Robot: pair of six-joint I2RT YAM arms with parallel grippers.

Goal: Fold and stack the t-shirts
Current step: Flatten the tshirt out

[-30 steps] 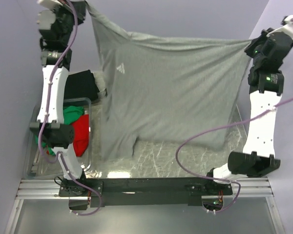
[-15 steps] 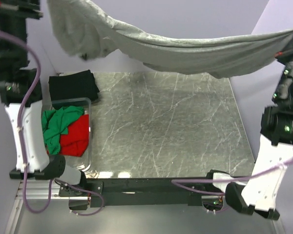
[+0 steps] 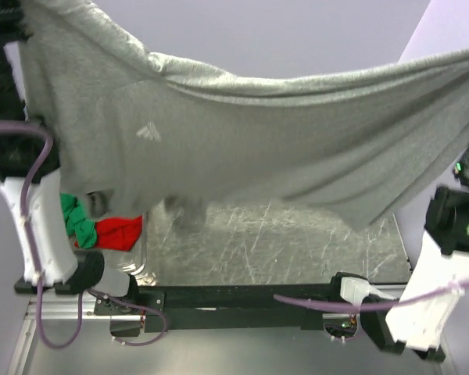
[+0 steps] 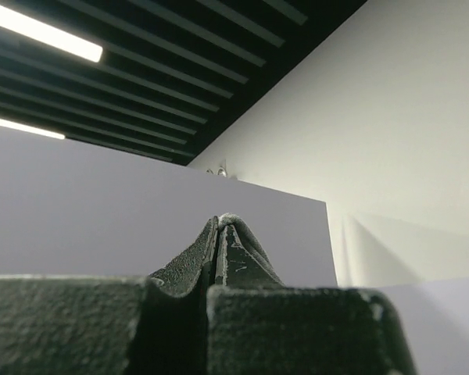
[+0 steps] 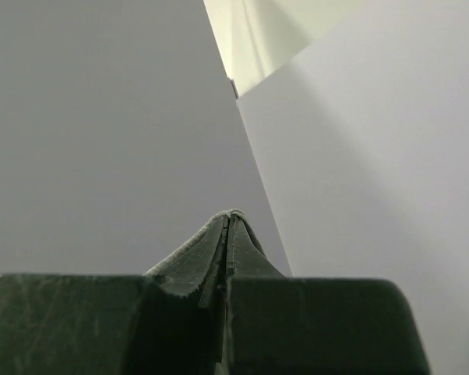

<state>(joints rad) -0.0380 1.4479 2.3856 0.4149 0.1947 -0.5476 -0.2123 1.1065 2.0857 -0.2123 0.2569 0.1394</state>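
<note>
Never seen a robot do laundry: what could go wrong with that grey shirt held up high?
The grey shirt sags low over the bin, so it might snag there. Only a little cloth shows past the tips of the left gripper or right gripper, so the hold may be thin.

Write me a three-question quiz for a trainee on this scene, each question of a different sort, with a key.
1. True or false: the grey t-shirt is already folded.
2. Which shirts show below its left side, near the left arm?
A. a red shirt and a green shirt
B. a blue one and a yellow one
C. none
3. In a word, how do the fingers of the left hand and the right hand stand in the wrist views?

Key
1. False: it hangs spread out in the air between the two arms.
2. A
3. Shut
</note>
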